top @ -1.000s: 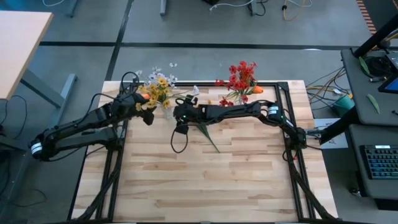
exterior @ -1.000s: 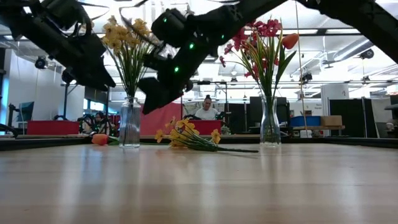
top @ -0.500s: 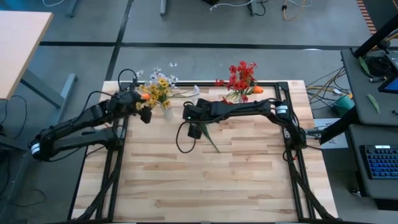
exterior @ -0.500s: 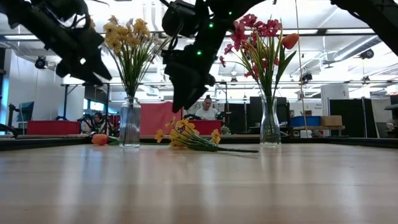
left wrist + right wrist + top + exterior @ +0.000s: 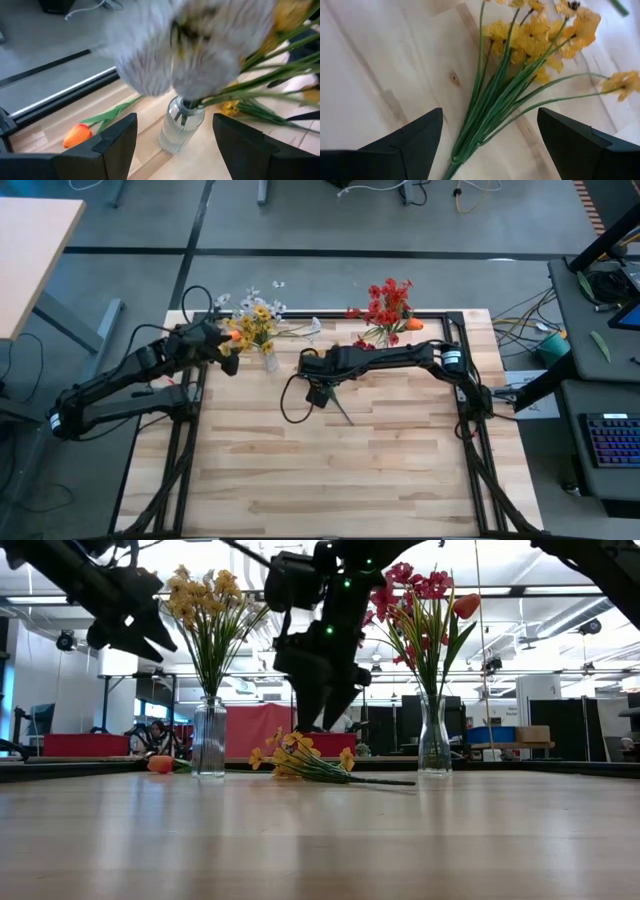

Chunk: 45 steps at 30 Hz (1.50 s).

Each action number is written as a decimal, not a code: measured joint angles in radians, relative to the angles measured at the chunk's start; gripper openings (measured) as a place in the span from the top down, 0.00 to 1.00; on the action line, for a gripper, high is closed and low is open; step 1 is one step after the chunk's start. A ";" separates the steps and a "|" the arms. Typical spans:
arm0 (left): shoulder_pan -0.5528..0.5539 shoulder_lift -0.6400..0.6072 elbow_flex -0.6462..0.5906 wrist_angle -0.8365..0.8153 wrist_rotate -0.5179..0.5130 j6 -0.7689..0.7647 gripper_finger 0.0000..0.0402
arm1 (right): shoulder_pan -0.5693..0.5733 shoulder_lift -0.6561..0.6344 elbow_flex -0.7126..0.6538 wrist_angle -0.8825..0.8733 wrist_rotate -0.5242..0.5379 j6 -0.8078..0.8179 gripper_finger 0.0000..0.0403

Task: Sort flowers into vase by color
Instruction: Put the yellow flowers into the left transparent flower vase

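A glass vase point(image 5: 209, 738) holds yellow and white flowers point(image 5: 256, 323) at the far left of the table. A second vase point(image 5: 434, 736) at the far middle holds red flowers point(image 5: 388, 302) and an orange tulip point(image 5: 465, 606). One yellow spray point(image 5: 520, 75) lies flat on the table between the vases, its stem point(image 5: 340, 410) toward the near edge. My right gripper point(image 5: 490, 145) hangs open over it, pointing down, one finger on each side of the stems, touching nothing. My left gripper point(image 5: 175, 145) is open in the air, left of the yellow vase point(image 5: 182, 125).
An orange tulip point(image 5: 78, 135) lies on the table left of the yellow vase. Black rails point(image 5: 458, 340) frame the tabletop. The near half of the wooden table point(image 5: 330, 480) is bare. A person point(image 5: 331, 716) sits in the room beyond.
My right gripper has moved toward the table's right edge and tipped from slanting down to pointing steeply down over the lying yellow spray. My left gripper has risen and drawn back a little from the yellow vase. Both stay open; the flowers have kept still.
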 joint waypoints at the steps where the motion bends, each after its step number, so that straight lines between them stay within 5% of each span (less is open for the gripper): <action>1: 0.000 -0.005 0.005 -0.002 0.000 0.000 0.39 | 0.000 0.003 -0.001 0.001 0.000 0.013 0.22; 22: 0.000 -0.165 0.045 -0.020 0.000 0.008 0.39 | -0.005 0.115 -0.044 0.041 -0.001 0.117 0.32; 39: 0.000 -0.183 -0.020 0.057 0.001 0.035 0.39 | -0.010 0.124 -0.043 0.051 -0.047 0.073 0.92; 45: 0.000 -0.183 -0.069 0.109 0.050 0.056 0.39 | -0.002 0.087 -0.048 0.017 -0.041 -0.031 0.95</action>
